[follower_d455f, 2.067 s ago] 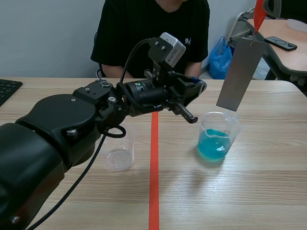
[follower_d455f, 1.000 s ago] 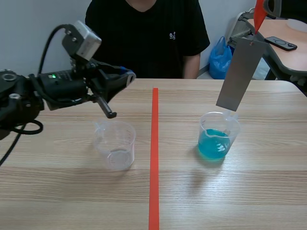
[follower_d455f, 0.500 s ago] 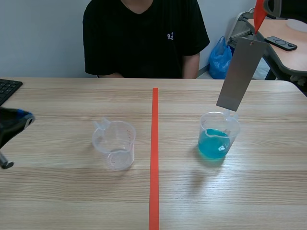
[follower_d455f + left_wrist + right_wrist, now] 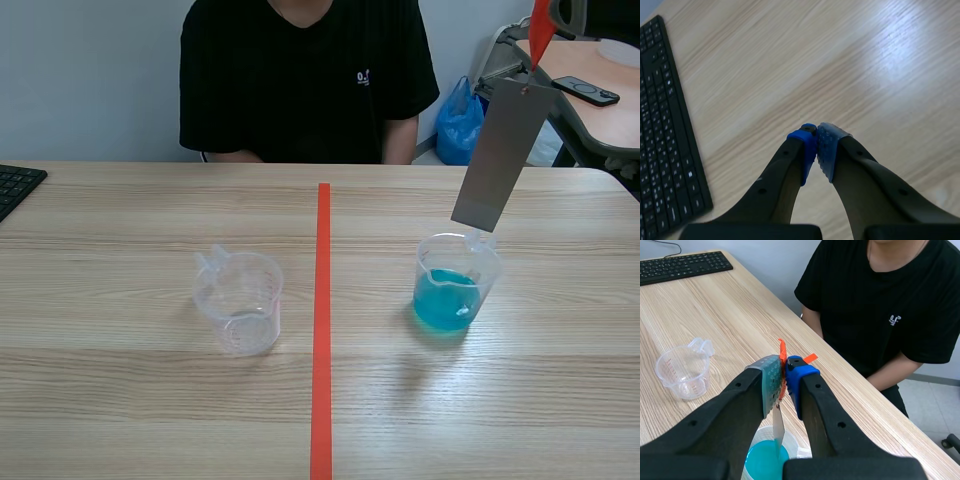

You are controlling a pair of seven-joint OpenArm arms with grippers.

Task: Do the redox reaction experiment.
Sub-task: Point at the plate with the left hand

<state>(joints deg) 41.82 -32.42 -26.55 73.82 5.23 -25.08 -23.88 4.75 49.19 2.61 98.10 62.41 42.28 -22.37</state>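
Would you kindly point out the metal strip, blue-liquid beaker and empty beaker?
metal strip (image 4: 498, 157), scene view, its grey face.
blue-liquid beaker (image 4: 446, 300), scene view, its blue-filled wall.
empty beaker (image 4: 241, 305), scene view, its clear wall.

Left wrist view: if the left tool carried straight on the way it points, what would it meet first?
Most likely the bare table, just ahead of the left tool, whose tips are shut; nothing stands between. The keyboard lies off to one side, out of that line. Depth is unclear.
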